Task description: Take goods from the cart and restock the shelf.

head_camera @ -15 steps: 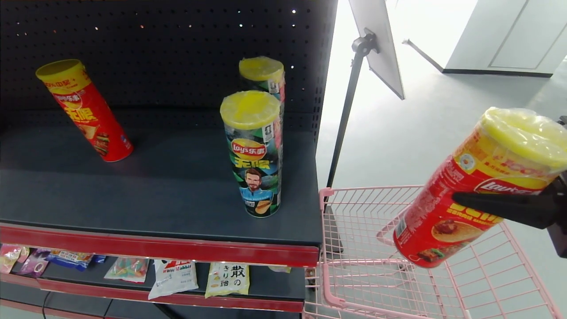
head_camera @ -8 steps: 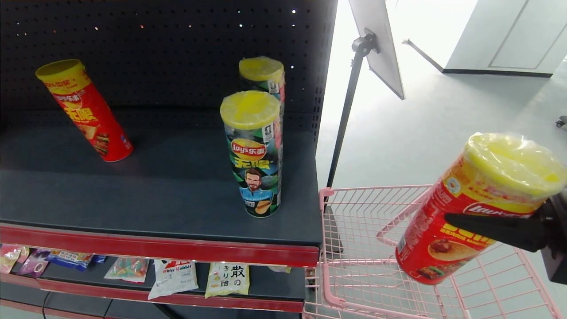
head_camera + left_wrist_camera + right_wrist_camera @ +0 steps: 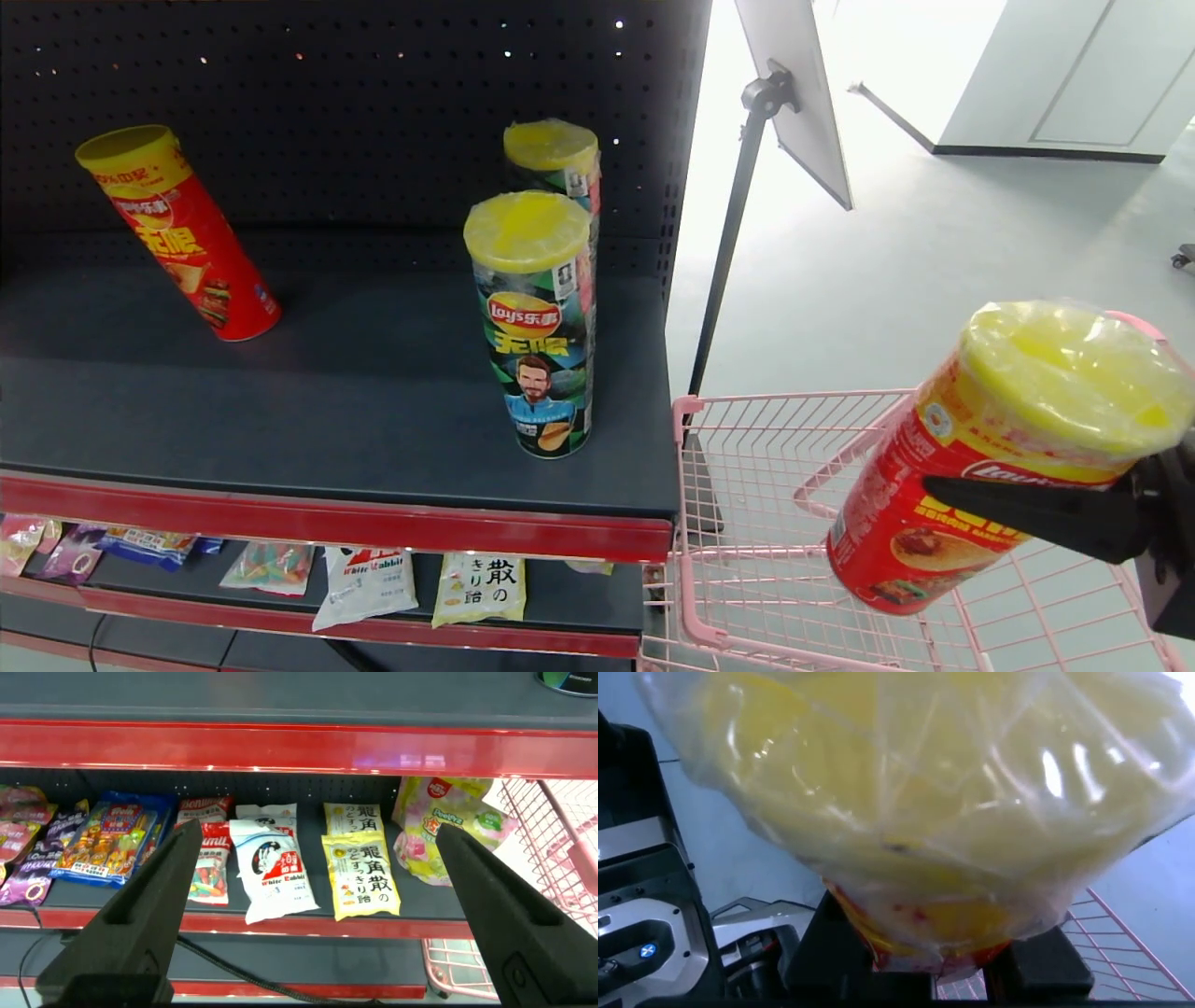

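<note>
Red chip can [image 3: 971, 439] with yellow lid under clear film, hanging in the air over the pink wire cart [image 3: 747, 523], off the right end of the shelf [image 3: 327, 392], not touching either. Can is tilted, lid up toward the robot's right, base down-left toward the cart basket. Right gripper [image 3: 990, 504] clamped on the can just below the lid band, one black finger [image 3: 1027, 518] across the front of the label, the other hidden behind the can. Right wrist view: filmed lid of the can [image 3: 915, 812] close up, right gripper [image 3: 934, 961] fingers dark on either side of the red body below it. Left gripper [image 3: 313, 924] low in front of the lower shelf level, fingers spread wide, nothing between them. Top shelf board, dark, carries three upright cans: red can [image 3: 177, 233] far left near the back, looks leaning in this view; green-black can [image 3: 537, 327] near the right front; second yellow-lidded can [image 3: 555, 159] just behind it against the pegboard back [image 3: 327, 93]. Red rail [image 3: 327, 523] along the shelf front edge. Below it a row of snack bags [image 3: 271, 868] standing upright on the lower shelf, white, yellow, green, purple packs side by side. White board on a black stand [image 3: 794, 93] beyond the shelf end, behind the cart.
</note>
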Robot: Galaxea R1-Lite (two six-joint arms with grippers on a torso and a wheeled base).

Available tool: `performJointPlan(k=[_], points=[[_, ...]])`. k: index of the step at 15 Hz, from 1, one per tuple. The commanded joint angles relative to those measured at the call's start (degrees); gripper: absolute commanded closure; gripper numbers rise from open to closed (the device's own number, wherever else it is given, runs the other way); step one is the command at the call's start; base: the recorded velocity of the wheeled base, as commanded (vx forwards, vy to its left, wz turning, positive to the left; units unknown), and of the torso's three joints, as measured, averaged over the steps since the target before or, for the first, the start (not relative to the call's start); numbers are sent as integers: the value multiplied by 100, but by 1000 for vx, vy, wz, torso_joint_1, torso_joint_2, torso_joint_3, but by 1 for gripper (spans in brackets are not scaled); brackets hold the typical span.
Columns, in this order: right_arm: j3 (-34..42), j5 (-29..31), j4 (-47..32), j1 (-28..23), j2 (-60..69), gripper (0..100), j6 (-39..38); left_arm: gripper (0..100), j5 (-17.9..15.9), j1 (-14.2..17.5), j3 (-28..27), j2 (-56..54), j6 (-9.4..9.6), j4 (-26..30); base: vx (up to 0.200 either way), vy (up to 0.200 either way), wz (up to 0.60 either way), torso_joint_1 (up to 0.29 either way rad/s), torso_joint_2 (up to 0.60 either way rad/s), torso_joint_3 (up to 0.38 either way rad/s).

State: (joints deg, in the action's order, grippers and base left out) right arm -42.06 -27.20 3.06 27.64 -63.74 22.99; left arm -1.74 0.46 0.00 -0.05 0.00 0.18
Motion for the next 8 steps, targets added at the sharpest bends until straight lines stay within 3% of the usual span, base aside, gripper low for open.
performJointPlan(k=[1, 5, 8], points=[[-48, 180, 19, 427, -94, 100, -128, 0, -1, 6, 0, 5, 0, -1, 0, 0, 0, 0, 0, 0], [-233, 514, 54, 866, -261, 100, -313, 0, -1, -2, 0, 5, 0, -1, 0, 0, 0, 0, 0, 0], [-382, 558, 54, 910, -393, 100, -348, 0, -1, 6, 0, 5, -9, -1, 0, 200, 0, 5, 6, 1]])
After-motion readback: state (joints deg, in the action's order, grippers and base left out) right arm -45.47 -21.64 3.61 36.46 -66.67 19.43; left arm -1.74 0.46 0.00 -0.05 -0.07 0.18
